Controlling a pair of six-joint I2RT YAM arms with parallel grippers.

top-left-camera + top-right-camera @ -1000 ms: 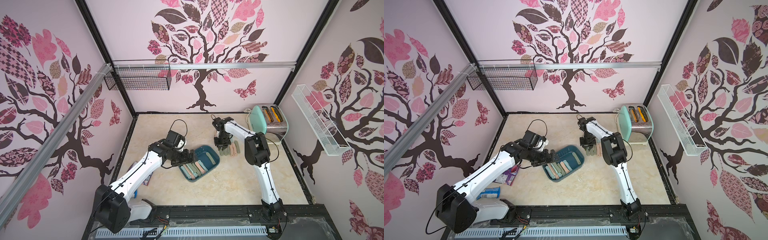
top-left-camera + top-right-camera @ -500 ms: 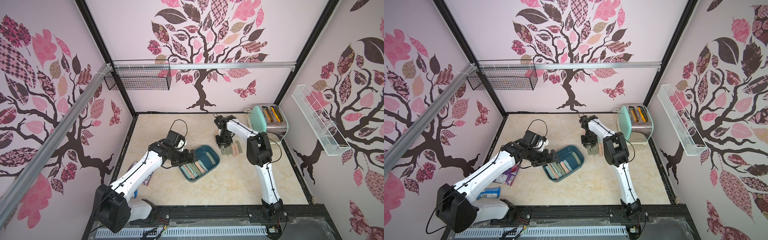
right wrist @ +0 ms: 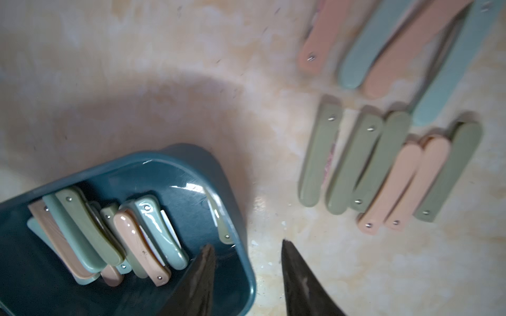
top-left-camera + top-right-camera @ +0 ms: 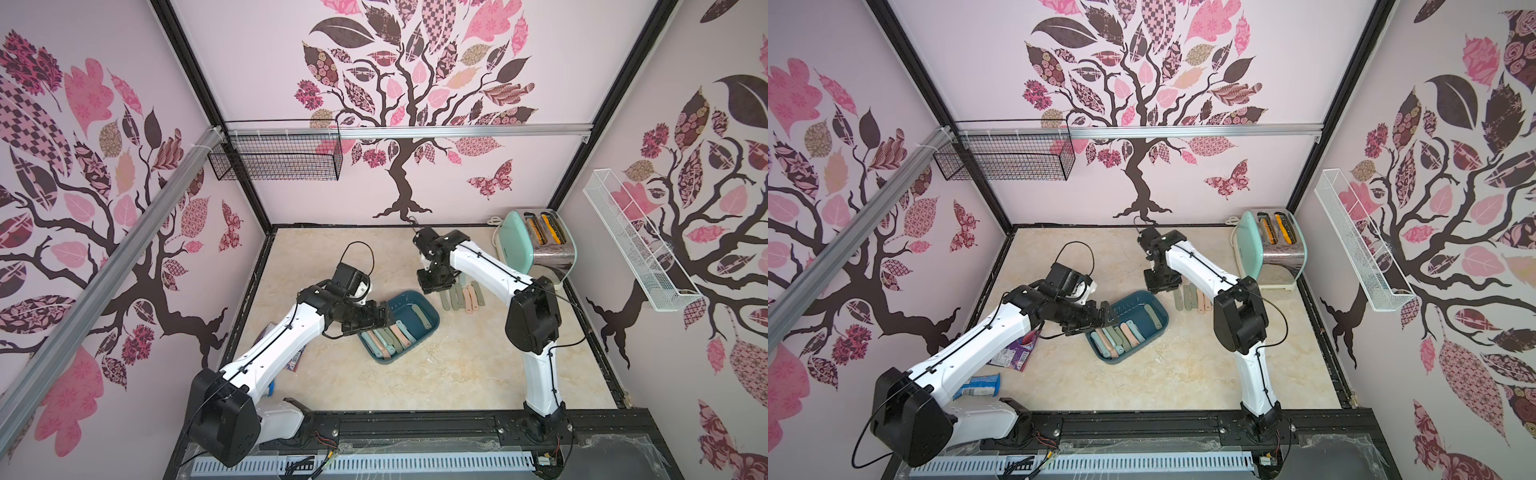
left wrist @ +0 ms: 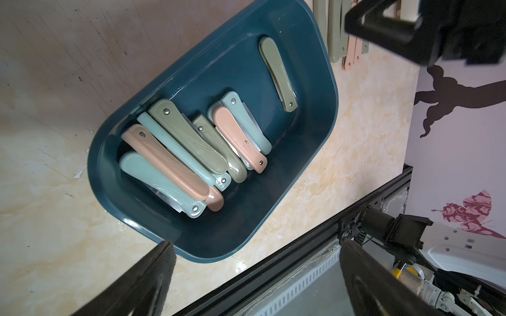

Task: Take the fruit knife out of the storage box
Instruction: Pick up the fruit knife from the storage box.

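Observation:
The dark teal storage box (image 4: 430, 328) (image 4: 1158, 328) stands mid-table and holds several folded fruit knives in green, pink and pale blue. One olive fruit knife (image 5: 276, 74) (image 3: 219, 223) lies alone by the box's far wall; the others are stacked (image 5: 175, 156) at the other end. My left gripper (image 4: 384, 318) (image 5: 254, 276) hovers wide open at the box's left rim, holding nothing. My right gripper (image 4: 434, 287) (image 3: 247, 260) hangs open and bare above the box's far corner, one finger over the box, one over the table.
A row of several knives (image 4: 463, 295) (image 3: 383, 164) lies on the table right of the box. A toaster (image 4: 540, 245) stands at the back right. Snack packets (image 4: 1013, 353) lie under the left arm. A black wire basket (image 4: 276, 158) and a white wire basket (image 4: 640, 241) hang on the walls.
The right gripper's jaws have parted and it has shifted slightly from the knife row towards the box. The left arm has stayed still.

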